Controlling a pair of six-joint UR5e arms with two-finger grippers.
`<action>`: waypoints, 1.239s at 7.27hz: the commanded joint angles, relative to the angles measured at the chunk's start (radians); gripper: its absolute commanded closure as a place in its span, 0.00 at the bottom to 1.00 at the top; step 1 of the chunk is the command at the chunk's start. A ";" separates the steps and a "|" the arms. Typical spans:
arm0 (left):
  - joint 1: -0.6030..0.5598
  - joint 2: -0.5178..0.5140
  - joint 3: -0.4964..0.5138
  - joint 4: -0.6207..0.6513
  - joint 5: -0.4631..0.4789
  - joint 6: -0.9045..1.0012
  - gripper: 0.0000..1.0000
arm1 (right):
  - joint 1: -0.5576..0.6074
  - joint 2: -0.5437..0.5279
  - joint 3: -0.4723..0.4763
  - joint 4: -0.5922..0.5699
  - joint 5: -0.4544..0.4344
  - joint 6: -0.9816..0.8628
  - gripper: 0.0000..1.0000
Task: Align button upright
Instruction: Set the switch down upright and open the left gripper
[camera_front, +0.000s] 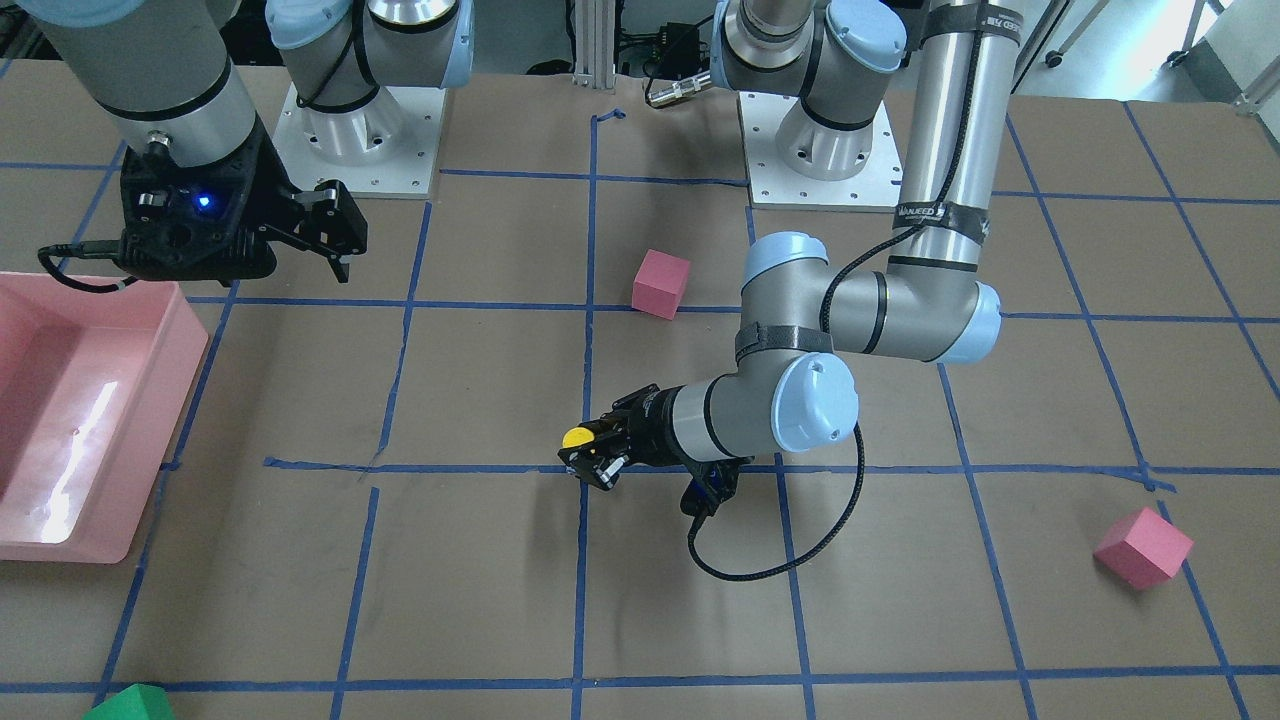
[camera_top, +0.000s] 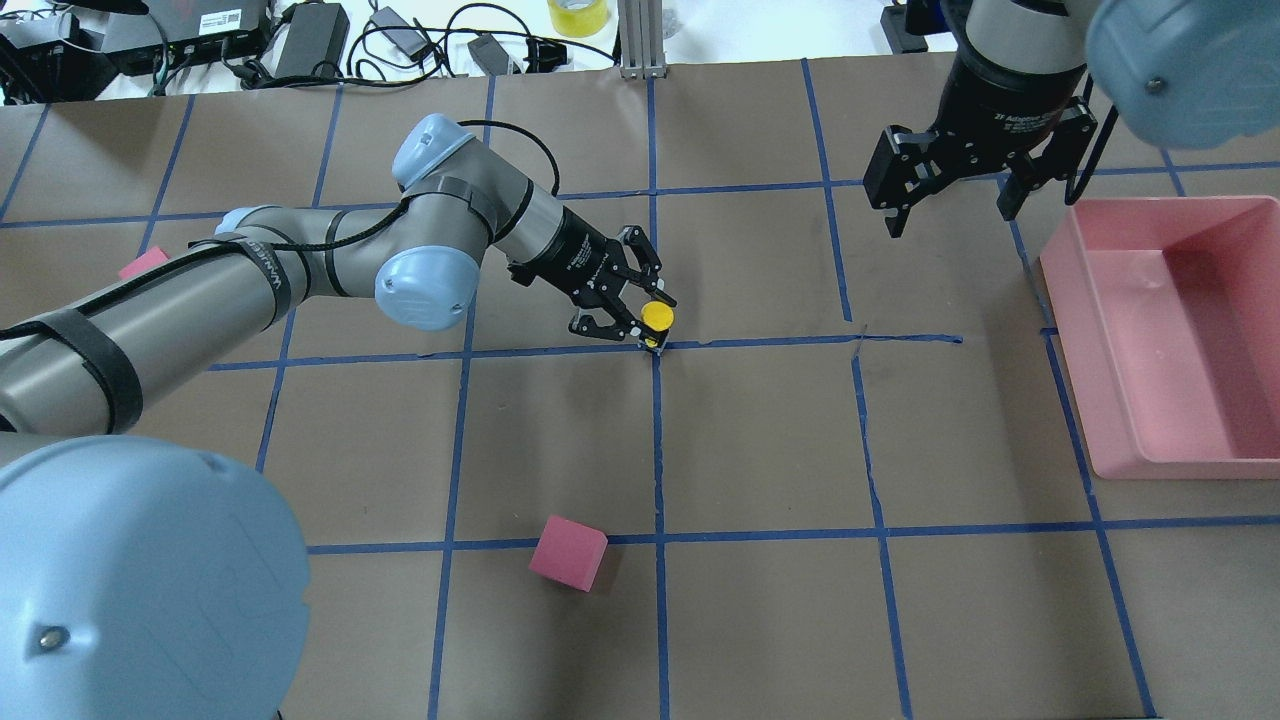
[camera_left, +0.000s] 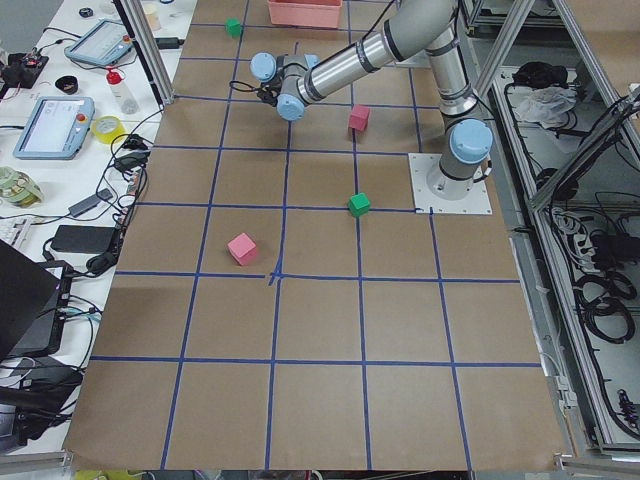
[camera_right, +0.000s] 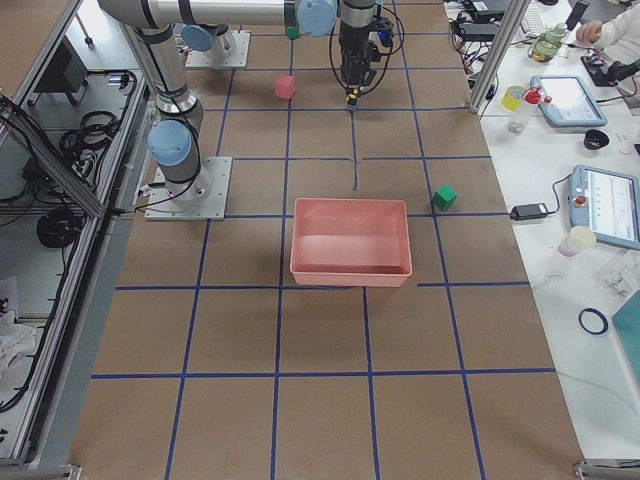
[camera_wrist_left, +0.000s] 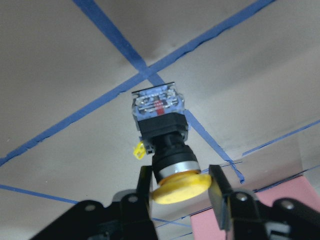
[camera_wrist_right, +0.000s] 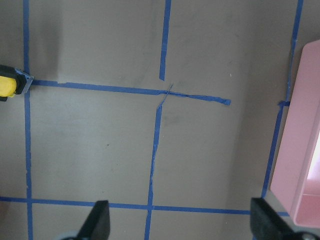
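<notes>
The button, with a yellow cap and a black-and-silver base, stands cap up on a blue tape crossing near the table's middle. Its base appears to touch the paper. My left gripper reaches in low and slanted, and its two fingers are opening around the yellow cap. It also shows in the front view with the button. My right gripper hangs open and empty above the table beside the pink bin. The right wrist view shows the button at its left edge.
A pink bin stands on my right side. One pink cube lies near my base, another far on my left. A green cube lies at the far edge near the bin.
</notes>
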 joint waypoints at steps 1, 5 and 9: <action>0.002 -0.001 -0.003 0.002 -0.003 -0.002 0.00 | 0.000 0.001 0.001 -0.027 0.006 0.002 0.00; 0.048 0.093 0.015 0.013 0.139 0.106 0.00 | 0.002 0.017 -0.004 -0.023 0.020 0.005 0.00; 0.091 0.307 0.082 -0.256 0.461 0.587 0.00 | 0.005 0.004 -0.022 -0.021 0.004 0.008 0.00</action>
